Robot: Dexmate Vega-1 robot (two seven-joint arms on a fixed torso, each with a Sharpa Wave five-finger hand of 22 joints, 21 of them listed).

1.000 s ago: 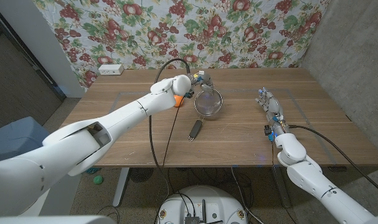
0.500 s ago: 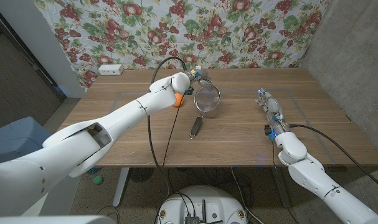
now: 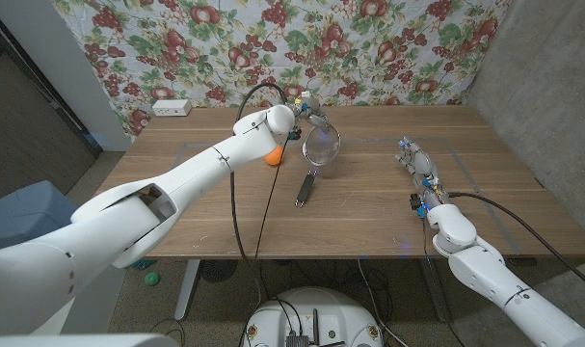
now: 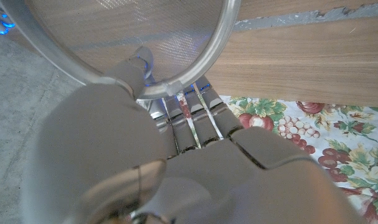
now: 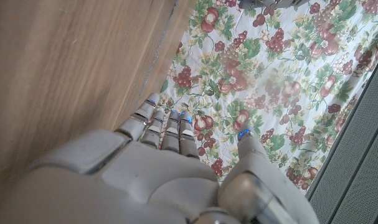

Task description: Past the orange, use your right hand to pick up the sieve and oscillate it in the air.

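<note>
The metal sieve (image 3: 321,145) stands tilted on the table middle, its round rim raised toward me and its black handle (image 3: 304,193) trailing down onto the wood. My left hand (image 3: 306,118) grips the rim's far side. In the left wrist view the fingers (image 4: 195,115) hook over the rim (image 4: 221,43), with the mesh (image 4: 114,25) beyond them. The orange (image 3: 271,156) lies just left of the sieve, partly hidden under my left wrist. My right hand (image 3: 417,164) waits at the table's right side, fingers straight and apart, holding nothing; in the right wrist view this hand (image 5: 164,168) hovers beside the wood.
A white power strip (image 3: 171,108) lies at the table's back left corner. A floral cloth (image 3: 369,48) hangs behind the table (image 3: 185,251). A black cable (image 3: 273,193) loops from my left arm across the wood to the near edge.
My left hand has lifted the sieve's rim, raising the already tilted bowl a little higher; the handle end stays down. The right hand has barely moved.
</note>
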